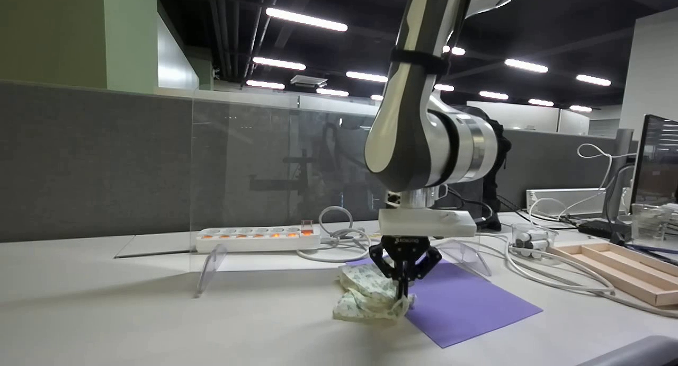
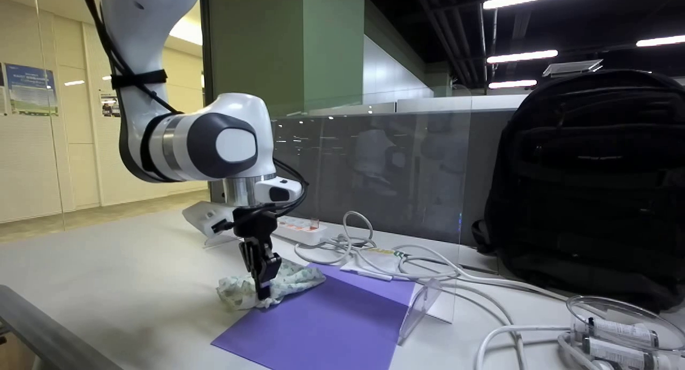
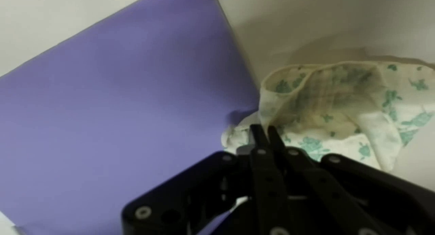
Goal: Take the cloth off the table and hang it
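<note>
Cloth (image 1: pixel 363 294) is lying bunched on the table (image 1: pixel 254 323) under the gripper (image 1: pixel 402 296), so you're probably working at the grasping stage: lifting and hanging are both remaining. Taking that gripper, in an exterior view, as your clock's centre, you're finding a clear panel (image 1: pixel 278 159) standing upright towards eleven o'clock; it may be serving as the hanging place, but you're seeing nothing confirming it. The cloth is spreading mainly towards nine o'clock. Your jaws are standing almost together and, judging by the wrist view, are pinching a fold of it. A purple sheet (image 1: pixel 469 305) is lying just past three o'clock, one edge running under the cloth. Towards two o'clock, a clear cup (image 1: pixel 552 239) is holding several white-labelled cylinders (image 1: pixel 531 244) with dark ends; you aren't getting a look inside those. Just short of three o'clock, furthest right, a light wooden tray (image 1: pixel 617 273) is showing long compartments split by dividers.
</note>
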